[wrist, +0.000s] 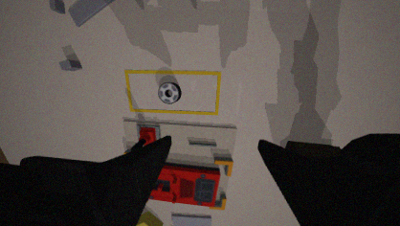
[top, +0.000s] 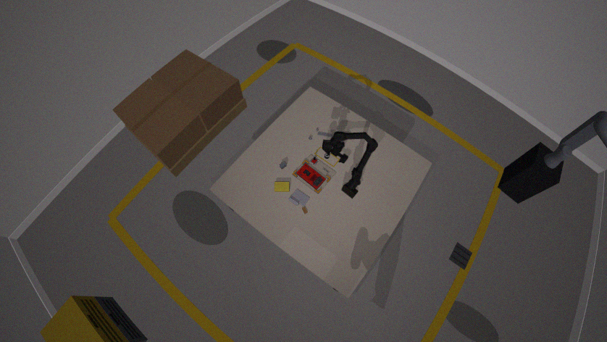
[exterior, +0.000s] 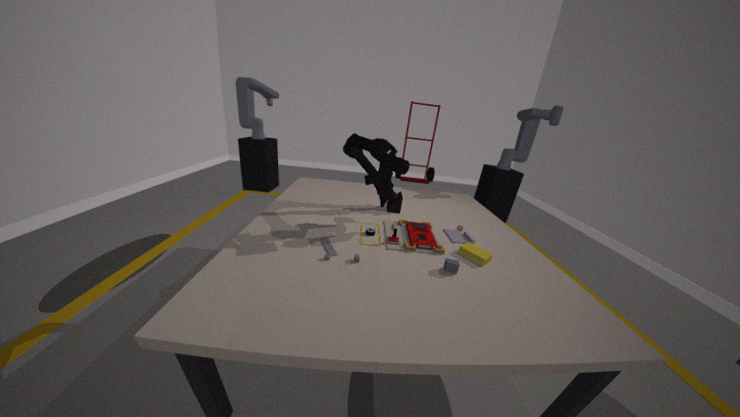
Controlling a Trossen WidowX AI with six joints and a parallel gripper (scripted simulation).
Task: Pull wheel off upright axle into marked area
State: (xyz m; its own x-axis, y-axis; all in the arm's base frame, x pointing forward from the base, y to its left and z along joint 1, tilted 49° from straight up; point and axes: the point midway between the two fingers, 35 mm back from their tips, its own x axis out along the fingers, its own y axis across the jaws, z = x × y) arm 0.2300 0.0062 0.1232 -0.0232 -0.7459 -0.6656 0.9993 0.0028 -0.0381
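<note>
The wheel [top: 326, 156] [exterior: 370, 231] [wrist: 169, 93], grey-faced with a dark rim, lies flat inside the yellow outline of the marked area [exterior: 360, 235] [wrist: 219, 93], left of its middle in the wrist view. The upright axle [exterior: 395, 233] is a thin black post on a small red base [exterior: 393, 239] [wrist: 147, 133]; it carries no wheel. My gripper [exterior: 388, 207] [wrist: 214, 142] is wide open and empty, above the table and clear of the wheel. In the wrist view the left fingertip overlaps the view of the axle's base.
A red panel [top: 310, 176] [exterior: 421, 235] [wrist: 187, 186] with orange corners lies beside the axle's pale plate. A yellow block [top: 281, 186] [exterior: 475, 253], a grey block [top: 283, 164] [exterior: 451, 266], a grey bar [exterior: 328, 246] and a grey tray-like piece [top: 300, 195] are also on the table.
</note>
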